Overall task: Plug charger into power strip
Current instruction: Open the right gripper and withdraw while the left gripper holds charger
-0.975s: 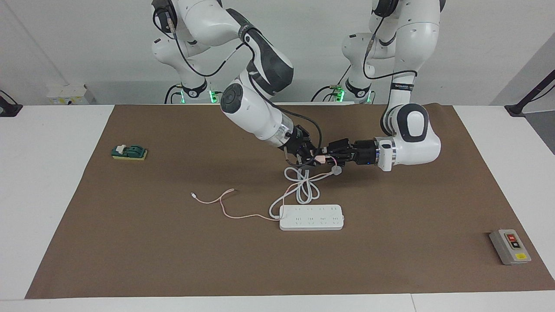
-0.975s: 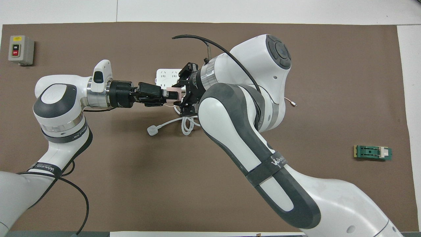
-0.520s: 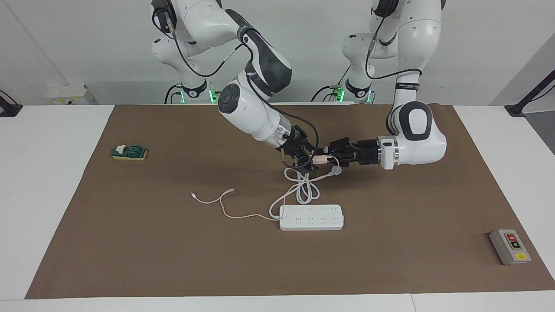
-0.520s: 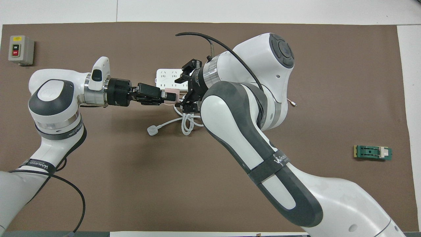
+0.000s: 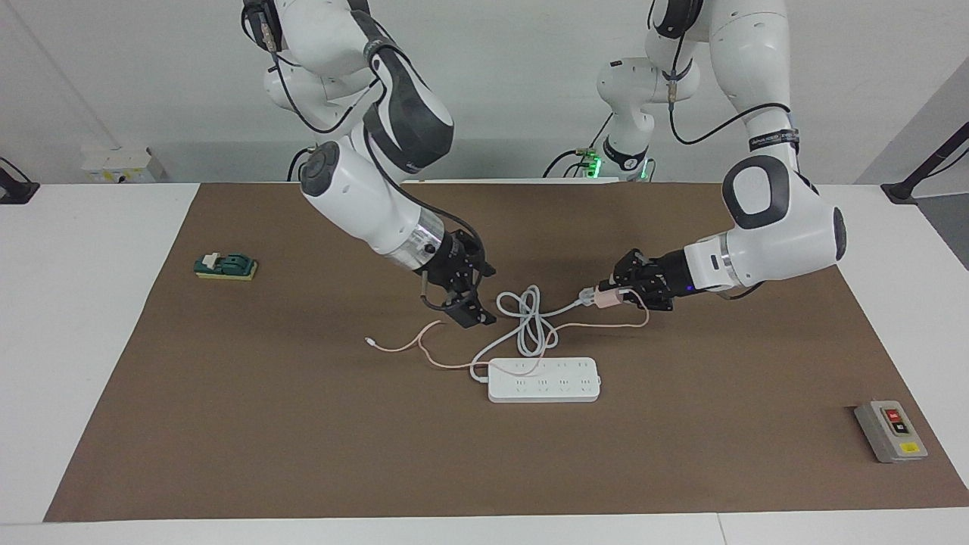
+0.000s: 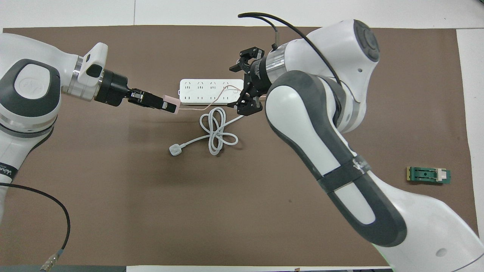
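My left gripper (image 5: 617, 291) pinches the small pale-pink cube charger (image 5: 604, 298) in the air, above the white coiled cord (image 5: 530, 322). My right gripper (image 5: 463, 299) hangs spread, holding nothing. Farther away lies the long white power strip (image 5: 543, 379). The thin pink cable (image 5: 424, 352) crosses it and may snag while I lower the charger.

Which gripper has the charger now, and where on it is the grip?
The left gripper holds the charger by its cube body, cable trailing free. The right gripper is open and empty.

Glossy plastic power strip (image 5: 543, 379), matt brown mat (image 5: 303, 439)
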You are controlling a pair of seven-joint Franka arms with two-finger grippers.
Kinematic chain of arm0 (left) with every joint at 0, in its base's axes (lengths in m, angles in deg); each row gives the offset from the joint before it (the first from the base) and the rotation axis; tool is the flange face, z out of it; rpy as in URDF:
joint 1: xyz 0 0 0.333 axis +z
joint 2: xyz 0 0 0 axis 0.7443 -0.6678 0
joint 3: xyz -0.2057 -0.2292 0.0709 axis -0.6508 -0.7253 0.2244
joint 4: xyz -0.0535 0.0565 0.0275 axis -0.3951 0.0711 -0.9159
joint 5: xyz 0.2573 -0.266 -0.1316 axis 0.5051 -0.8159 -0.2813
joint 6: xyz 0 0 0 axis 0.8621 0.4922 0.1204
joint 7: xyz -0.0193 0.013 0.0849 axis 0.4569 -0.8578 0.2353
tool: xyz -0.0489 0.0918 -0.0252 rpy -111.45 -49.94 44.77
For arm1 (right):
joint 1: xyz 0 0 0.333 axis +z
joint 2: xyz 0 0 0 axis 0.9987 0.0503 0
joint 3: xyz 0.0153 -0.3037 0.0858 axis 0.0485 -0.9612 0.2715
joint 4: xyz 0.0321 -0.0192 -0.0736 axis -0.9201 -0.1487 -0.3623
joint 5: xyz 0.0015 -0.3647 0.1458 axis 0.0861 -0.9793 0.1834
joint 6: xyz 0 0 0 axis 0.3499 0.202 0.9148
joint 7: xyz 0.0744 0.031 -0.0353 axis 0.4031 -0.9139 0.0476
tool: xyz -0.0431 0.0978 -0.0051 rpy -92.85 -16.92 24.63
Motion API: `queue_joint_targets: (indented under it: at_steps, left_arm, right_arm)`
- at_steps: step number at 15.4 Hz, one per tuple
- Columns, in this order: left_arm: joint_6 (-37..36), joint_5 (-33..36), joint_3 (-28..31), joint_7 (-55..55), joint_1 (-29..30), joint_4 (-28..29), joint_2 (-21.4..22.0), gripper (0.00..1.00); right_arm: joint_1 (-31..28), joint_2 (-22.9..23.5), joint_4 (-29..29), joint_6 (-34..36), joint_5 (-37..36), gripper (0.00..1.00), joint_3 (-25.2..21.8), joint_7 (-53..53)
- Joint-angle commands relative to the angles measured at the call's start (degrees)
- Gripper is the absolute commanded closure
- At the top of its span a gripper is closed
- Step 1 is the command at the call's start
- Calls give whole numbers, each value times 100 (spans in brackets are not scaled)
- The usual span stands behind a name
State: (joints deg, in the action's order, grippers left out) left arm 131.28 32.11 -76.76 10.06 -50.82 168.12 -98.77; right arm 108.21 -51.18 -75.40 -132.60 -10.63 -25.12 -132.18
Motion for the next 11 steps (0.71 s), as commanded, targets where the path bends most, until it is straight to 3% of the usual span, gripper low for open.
queue_joint_targets:
  at_steps: [1,11]
  left_arm:
    - [697,1043,23,-329,-334,-519,-357,100]
    - [3045,3758,23,-1656,-940,-344,-525,100]
  right_arm:
    - [-351,-285,-67,707,-382,0,55,1339]
    - [-1336,-1093,-180,2326,-2437,0,46,6866]
